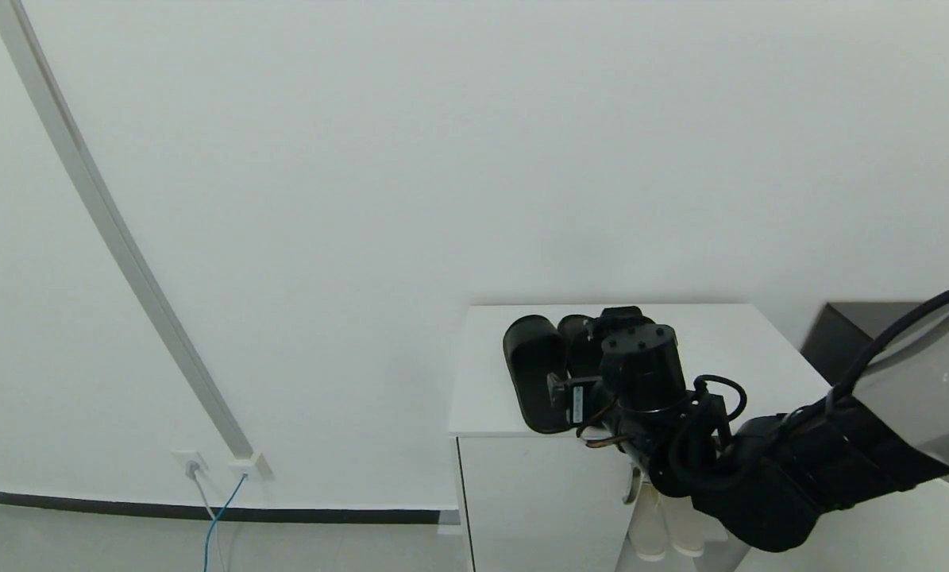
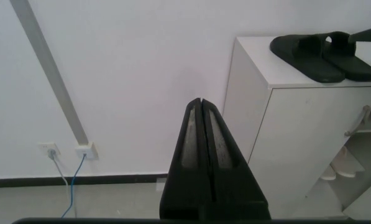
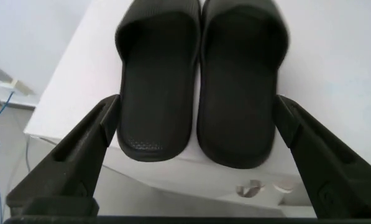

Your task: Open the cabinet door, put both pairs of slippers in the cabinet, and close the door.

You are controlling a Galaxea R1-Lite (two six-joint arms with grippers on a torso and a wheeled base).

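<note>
2 black slippers (image 1: 542,373) lie side by side on white cabinet (image 1: 538,492) top, heels at near edge. Wide-spread right gripper (image 3: 196,102) frames heels. Pinched-closed, empty left gripper (image 2: 201,106) left of cabinet; its camera catches white slippers (image 2: 343,163) on inner shelf.

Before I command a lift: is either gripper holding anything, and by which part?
Nothing is held: right gripper open, straddling the black slippers' heels; left gripper shut, empty.
</note>
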